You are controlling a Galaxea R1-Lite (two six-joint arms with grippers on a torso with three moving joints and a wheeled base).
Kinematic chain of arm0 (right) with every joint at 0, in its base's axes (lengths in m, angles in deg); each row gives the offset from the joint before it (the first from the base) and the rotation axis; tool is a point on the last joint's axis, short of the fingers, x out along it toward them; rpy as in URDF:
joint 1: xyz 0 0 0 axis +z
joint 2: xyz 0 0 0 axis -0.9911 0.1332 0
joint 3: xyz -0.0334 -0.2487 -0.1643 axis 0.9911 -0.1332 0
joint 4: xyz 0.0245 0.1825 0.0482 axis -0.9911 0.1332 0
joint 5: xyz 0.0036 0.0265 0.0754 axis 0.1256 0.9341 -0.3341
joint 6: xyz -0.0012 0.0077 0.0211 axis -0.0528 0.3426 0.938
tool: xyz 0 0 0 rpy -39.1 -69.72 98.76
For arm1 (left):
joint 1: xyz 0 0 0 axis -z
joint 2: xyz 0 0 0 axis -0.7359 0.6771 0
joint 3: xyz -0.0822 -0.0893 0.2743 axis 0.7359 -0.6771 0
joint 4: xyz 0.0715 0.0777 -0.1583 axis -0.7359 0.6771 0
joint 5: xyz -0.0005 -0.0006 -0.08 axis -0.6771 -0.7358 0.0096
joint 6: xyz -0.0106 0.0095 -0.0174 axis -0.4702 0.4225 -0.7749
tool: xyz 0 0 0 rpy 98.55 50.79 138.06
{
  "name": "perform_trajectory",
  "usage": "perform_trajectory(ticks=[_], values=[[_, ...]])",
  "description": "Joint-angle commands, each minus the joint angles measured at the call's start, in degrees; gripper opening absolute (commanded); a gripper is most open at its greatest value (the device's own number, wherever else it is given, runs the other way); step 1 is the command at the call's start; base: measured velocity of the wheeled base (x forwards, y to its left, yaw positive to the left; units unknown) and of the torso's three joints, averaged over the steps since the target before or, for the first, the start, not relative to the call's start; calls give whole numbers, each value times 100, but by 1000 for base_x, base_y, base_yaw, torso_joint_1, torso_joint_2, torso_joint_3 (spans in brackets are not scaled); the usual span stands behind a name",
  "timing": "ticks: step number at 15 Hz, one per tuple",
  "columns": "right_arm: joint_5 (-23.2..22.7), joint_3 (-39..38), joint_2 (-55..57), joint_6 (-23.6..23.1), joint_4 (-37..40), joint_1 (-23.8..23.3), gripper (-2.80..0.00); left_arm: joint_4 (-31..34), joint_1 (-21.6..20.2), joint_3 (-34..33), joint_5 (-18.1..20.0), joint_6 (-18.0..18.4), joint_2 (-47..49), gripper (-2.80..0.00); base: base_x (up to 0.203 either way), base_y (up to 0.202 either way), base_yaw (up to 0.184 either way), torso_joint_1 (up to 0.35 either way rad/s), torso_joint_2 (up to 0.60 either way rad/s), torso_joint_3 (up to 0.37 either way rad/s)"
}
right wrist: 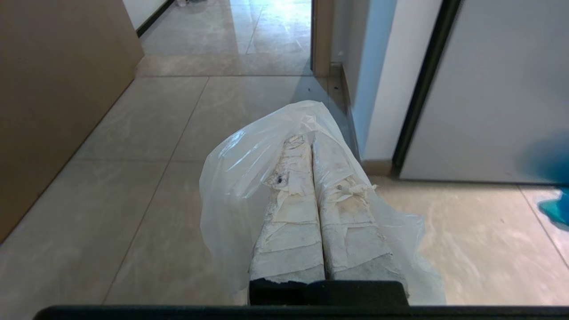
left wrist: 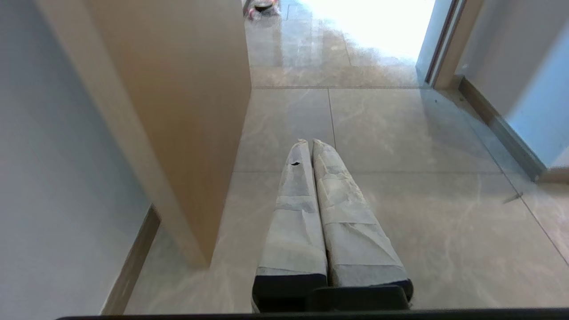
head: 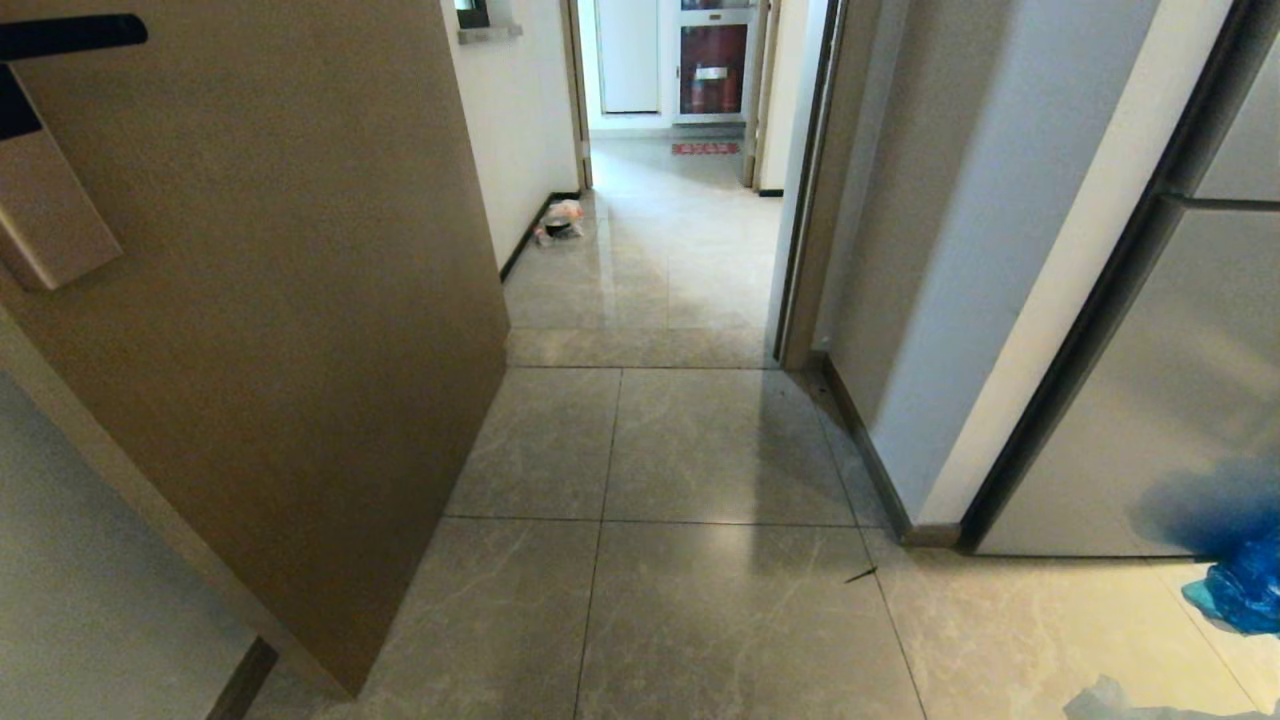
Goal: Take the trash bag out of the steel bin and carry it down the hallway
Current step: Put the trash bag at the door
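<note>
head: I look forward and down at the open brown door (head: 250, 300) and hallway (head: 680, 230) | both wrists: low, facing forward over my floor tiles (left wrist: 400, 133) | shared: door, tiles, far doorway

I note a brown door (head: 250, 300) standing open on the left, its black handle (head: 70, 35) at the top corner above a pale lock plate (head: 50, 215). A blue bag (head: 1240, 590) lies on the floor at the far right, beside a grey panel (head: 1130, 400) framed in black. At the far end I see a red mat (head: 705, 148) before a white-framed cabinet (head: 713, 65) with red fire extinguishers behind glass.
</note>
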Motion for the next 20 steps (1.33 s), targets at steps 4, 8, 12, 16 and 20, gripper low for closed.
perform_trajectory(ticks=[4, 8, 12, 16, 20], values=[[2, 0, -1, -1, -2, 4, -280, 0, 0, 0, 0, -4, -1, -280, 192, 0, -1, 2, 3, 4], [2, 0, -1, -1, -2, 4, -280, 0, 0, 0, 0, -4, -1, -280, 192, 0, 0, 2, 3, 4], [2, 0, -1, -1, -2, 4, -280, 0, 0, 0, 5, -4, -1, -280, 193, 0, 1, 2, 1, 2], [2, 0, -1, -1, -2, 4, -280, 0, 0, 0, 1, -4, -1, -280, 193, 0, 1, 2, 4, 3], [2, 0, -1, -1, -2, 4, -280, 9, 0, 0, 0, 4, -1, -280, 191, 0, -1, 2, 3, 1]])
